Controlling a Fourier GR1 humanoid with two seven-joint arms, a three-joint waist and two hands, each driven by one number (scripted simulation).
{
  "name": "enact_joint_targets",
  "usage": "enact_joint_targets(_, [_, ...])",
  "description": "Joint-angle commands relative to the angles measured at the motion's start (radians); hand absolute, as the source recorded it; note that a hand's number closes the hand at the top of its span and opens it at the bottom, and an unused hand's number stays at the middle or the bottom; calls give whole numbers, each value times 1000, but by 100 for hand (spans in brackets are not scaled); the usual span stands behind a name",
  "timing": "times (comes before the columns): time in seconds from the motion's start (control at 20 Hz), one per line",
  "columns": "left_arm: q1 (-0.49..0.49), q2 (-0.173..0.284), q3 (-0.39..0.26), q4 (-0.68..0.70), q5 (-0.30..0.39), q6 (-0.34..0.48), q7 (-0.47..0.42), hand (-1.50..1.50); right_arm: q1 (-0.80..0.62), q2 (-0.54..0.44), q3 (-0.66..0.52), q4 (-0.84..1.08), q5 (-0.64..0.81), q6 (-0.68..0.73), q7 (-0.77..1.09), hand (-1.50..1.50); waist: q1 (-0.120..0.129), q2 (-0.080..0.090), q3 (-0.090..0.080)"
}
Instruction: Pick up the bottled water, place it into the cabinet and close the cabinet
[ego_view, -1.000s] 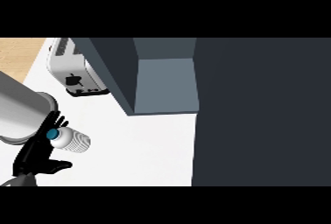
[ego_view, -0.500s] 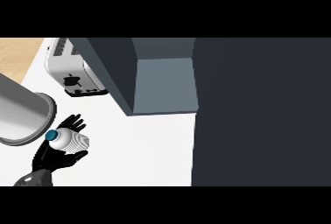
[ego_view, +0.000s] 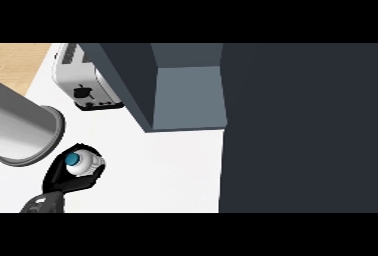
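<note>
The bottled water (ego_view: 81, 162) is seen from above at the lower left of the white counter (ego_view: 170, 170), a white bottle with a blue cap. My left hand (ego_view: 57, 181) is curled round it, with black fingers wrapping its sides and hiding its lower part. A grey cylinder (ego_view: 23, 125) fills the left edge just above the bottle. The cabinet (ego_view: 188, 97) is up and to the right of the bottle, showing a lighter grey face beside dark panels. My right hand does not show.
A silver toaster (ego_view: 85, 82) stands at the back left, against the cabinet's dark side (ego_view: 122, 75). A large dark panel (ego_view: 299, 127) covers the whole right half. A wooden surface (ego_view: 22, 62) shows at the upper left corner.
My left hand, spread beside the bottle half a second ago, has curled its fingers round it. The bottle has barely shifted.
</note>
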Motion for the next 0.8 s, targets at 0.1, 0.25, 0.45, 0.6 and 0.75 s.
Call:
enact_joint_targets(0.1, [-18,-22,-43,53,-87,107,-197,150,70,-34,22,-177,27,-25,54,-150,-1,3,-3])
enact_joint_targets(0.25, [33,-131,-84,24,-126,235,-263,150,68,-48,24,-202,33,-46,83,-150,18,1,-2])
enact_joint_targets(0.45, [32,-225,-99,-35,-127,317,-244,150,104,-75,3,-131,28,-36,-7,-150,23,-7,1])
enact_joint_targets(0.6, [34,-256,-103,-32,-122,296,-229,150,58,-45,0,-109,16,-74,4,-150,31,-2,1])
enact_joint_targets(0.75, [1,-285,-136,-66,-115,310,-172,150,74,-82,-8,-117,24,-57,-14,-150,27,-4,1])
